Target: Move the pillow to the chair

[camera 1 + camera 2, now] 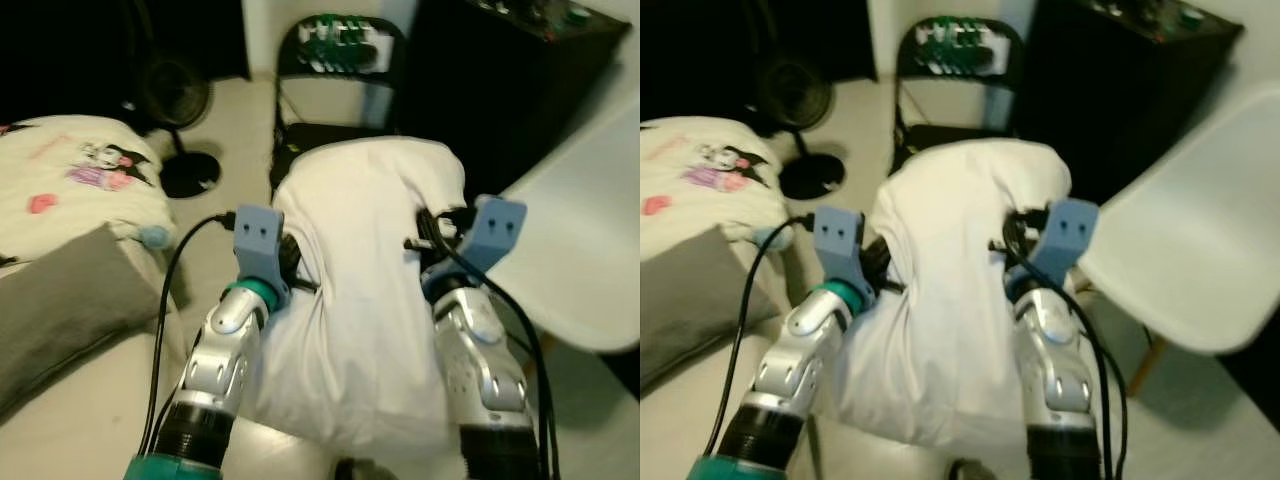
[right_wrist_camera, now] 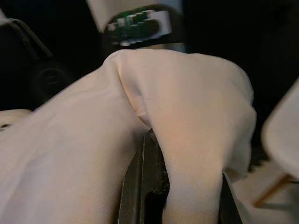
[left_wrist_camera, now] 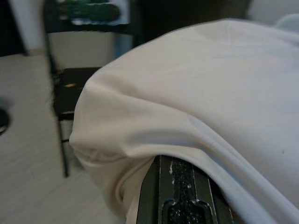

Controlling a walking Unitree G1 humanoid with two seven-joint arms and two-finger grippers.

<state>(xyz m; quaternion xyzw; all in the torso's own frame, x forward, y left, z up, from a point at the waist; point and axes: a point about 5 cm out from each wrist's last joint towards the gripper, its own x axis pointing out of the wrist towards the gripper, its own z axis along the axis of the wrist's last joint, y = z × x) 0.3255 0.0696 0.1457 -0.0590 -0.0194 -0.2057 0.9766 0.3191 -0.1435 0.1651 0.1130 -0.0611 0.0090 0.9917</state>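
Fingers (image 3: 182,196) of both arms pinch the pillow (image 1: 365,300).

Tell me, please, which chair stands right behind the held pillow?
The black folding chair: it stands straight beyond the white pillow. The white chair is off to the right.

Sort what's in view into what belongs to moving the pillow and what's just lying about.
Job:
white fabric pillow, pressed between both arms
black folding chair ahead
left gripper
right gripper

Lying about:
black floor fan
grey cushion
cartoon-print bedding
white moulded chair
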